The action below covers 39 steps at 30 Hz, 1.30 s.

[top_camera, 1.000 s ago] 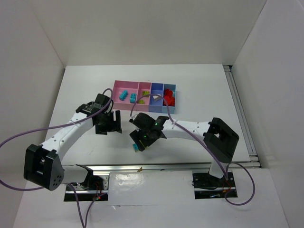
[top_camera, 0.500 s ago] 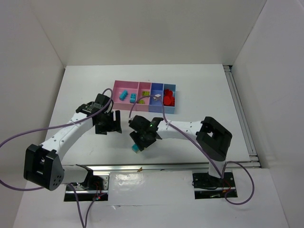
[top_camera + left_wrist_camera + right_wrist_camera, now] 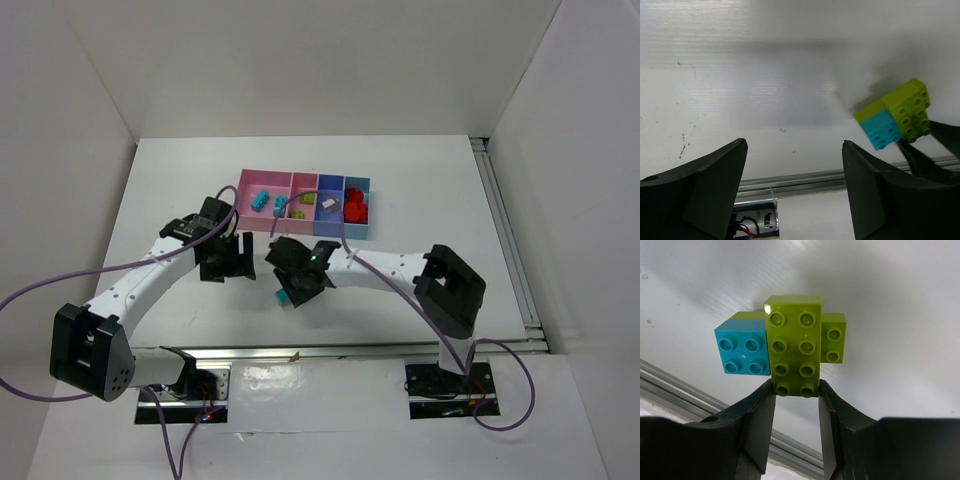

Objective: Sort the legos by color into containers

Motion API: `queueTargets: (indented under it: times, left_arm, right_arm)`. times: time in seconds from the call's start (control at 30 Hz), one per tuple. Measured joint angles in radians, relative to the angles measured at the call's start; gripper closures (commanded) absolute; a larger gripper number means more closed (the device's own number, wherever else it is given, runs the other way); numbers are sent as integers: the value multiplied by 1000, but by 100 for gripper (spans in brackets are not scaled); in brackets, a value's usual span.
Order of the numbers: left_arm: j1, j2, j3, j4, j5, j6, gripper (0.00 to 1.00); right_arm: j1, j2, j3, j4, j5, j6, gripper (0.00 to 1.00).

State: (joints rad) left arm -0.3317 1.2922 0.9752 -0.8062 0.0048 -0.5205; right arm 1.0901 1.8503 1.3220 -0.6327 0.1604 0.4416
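Observation:
My right gripper [image 3: 288, 294] [image 3: 794, 387] is shut on a cluster of joined legos [image 3: 792, 347]: a long lime green brick, a cyan square brick [image 3: 742, 352] on its left and a smaller lime brick [image 3: 834, 337] on its right. It holds the cluster just above the table, in front of the tray. The cluster also shows in the left wrist view [image 3: 895, 115]. My left gripper [image 3: 222, 262] [image 3: 795, 145] is open and empty, to the left of the cluster. The containers [image 3: 265, 174] hold cyan bricks [image 3: 260, 200], lime bricks [image 3: 300, 206], a beige brick [image 3: 328, 203] and red bricks [image 3: 354, 208].
A metal rail [image 3: 330, 351] runs along the table's near edge, a short way in front of the held cluster. White walls enclose the table on the left, back and right. Purple cables loop from both arms.
My right gripper has carried the lego cluster a little left and away from the near edge, toward the tray. The left arm has not moved.

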Motion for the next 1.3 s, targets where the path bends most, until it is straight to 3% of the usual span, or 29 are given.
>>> queueTargets:
  times: [0.13, 0.3, 0.57, 0.73, 1.0, 1.3]
  left_arm:
    - [0, 0, 0, 18, 33, 43, 11]
    - [-9, -60, 2, 97, 209, 147, 6]
    - [-121, -85, 126, 224, 394, 257, 2]
    - [-219, -55, 148, 285, 371, 319, 1]
    - [-312, 43, 182, 315, 259, 400, 1]
    - [-318, 61, 184, 389, 207, 418, 21]
  right_arm:
    - [-109, -56, -4, -3, -68, -42, 69]
    - [-330, -165, -5, -5, -221, -131, 70]
    - [-512, -201, -2, -14, -614, -204, 70]
    - [-598, -209, -23, -8, -819, -204, 70]
    - [-645, -210, -27, -10, -983, -205, 70]
    - [-646, -212, -30, -12, -1037, -216, 70]
